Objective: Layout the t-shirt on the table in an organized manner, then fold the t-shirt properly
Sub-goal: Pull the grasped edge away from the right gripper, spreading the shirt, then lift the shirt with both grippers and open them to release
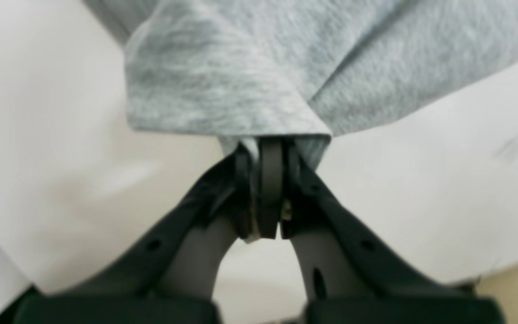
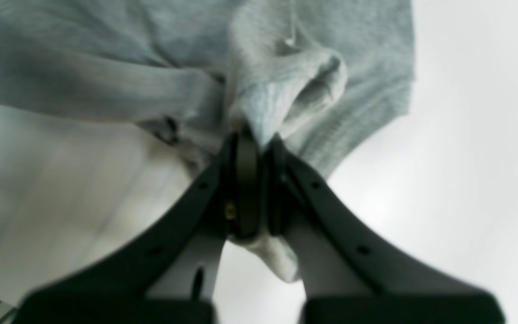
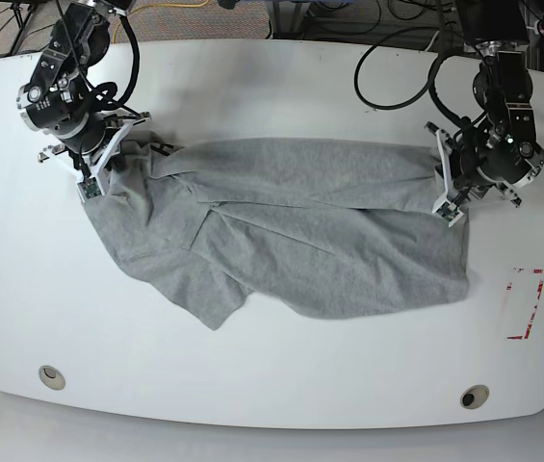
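Grey t-shirt (image 3: 300,231) stretched across white bench (image 3: 272,385); left pincer (image 1: 265,148) and right pincer (image 2: 254,139) each clamped tight on its cloth.

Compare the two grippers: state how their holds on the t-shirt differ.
The left gripper pinches a flat folded edge of the t-shirt; the right gripper pinches a bunched ribbed hem, with cloth poking out behind its jaws. In the base view, left is at the shirt's right end, right at its left. Both are shut on cloth.
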Motion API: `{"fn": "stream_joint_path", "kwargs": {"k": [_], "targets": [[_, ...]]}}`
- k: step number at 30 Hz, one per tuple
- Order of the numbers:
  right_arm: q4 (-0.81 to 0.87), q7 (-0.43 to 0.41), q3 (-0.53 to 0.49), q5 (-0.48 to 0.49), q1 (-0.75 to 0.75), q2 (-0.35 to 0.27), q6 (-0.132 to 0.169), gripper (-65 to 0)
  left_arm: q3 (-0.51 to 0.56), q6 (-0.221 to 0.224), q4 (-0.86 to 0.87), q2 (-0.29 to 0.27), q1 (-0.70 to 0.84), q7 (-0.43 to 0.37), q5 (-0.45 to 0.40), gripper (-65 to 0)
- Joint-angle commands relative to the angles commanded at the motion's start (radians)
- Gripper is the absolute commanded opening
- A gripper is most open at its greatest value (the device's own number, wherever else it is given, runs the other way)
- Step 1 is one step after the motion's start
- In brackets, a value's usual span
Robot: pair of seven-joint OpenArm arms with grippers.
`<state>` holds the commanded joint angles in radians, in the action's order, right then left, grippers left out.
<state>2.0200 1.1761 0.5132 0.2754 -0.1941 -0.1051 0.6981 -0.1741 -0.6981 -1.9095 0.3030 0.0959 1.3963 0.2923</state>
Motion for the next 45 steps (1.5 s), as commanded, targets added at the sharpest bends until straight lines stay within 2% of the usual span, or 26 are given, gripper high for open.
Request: {"fn": "stream_joint_path", "kwargs": {"k": [7, 11, 16, 20, 28, 32, 39, 41, 45], "targets": [[0.002, 0.003, 0.000, 0.000, -0.026, 0.000, 0.000, -65.0, -0.101, 0.000, 0.000, 0.097, 0.103, 0.000, 0.120, -63.6], [0.002, 0.003, 0.000, 0.000, -0.044, 0.000, 0.000, -65.0, -0.129, 0.000, 0.000, 0.160, 0.133, 0.000, 0.150, -63.6], [0.003, 0.003, 0.000, 0.002, -0.066, 0.000, 0.000, -65.0, -0.172, 0.000, 0.002, 0.203, 0.141, 0.000, 0.176, -63.6], [0.003, 0.003, 0.000, 0.002, -0.075, 0.000, 0.000, -65.0, -0.198, 0.000, 0.005, 0.224, 0.153, 0.000, 0.178, -63.6], [0.003, 0.005, 0.000, 0.003, -0.135, 0.003, 0.000, -65.0, -0.203, 0.000, 0.006, 0.227, 0.157, 0.000, 0.178, -63.6], [0.003, 0.005, 0.003, 0.002, -0.175, 0.038, 0.000, -65.0, -0.203, 0.000, 0.006, 0.230, 0.198, 0.000, 0.176, -63.6], [0.003, 0.005, 0.005, 0.000, -0.226, 0.048, 0.000, -64.7, -0.203, 0.000, 0.006, 0.242, 0.261, -0.005, 0.175, -63.5], [0.003, 0.005, 0.000, 0.000, -0.238, 0.048, 0.000, -62.3, -0.203, 0.000, 0.006, 0.253, 0.284, -0.024, 0.175, -63.5], [0.003, 0.005, 0.006, 0.000, -0.242, 0.048, 0.000, -48.7, -0.204, 0.000, 0.008, 0.278, 0.310, -0.033, 0.173, -63.5]]}}
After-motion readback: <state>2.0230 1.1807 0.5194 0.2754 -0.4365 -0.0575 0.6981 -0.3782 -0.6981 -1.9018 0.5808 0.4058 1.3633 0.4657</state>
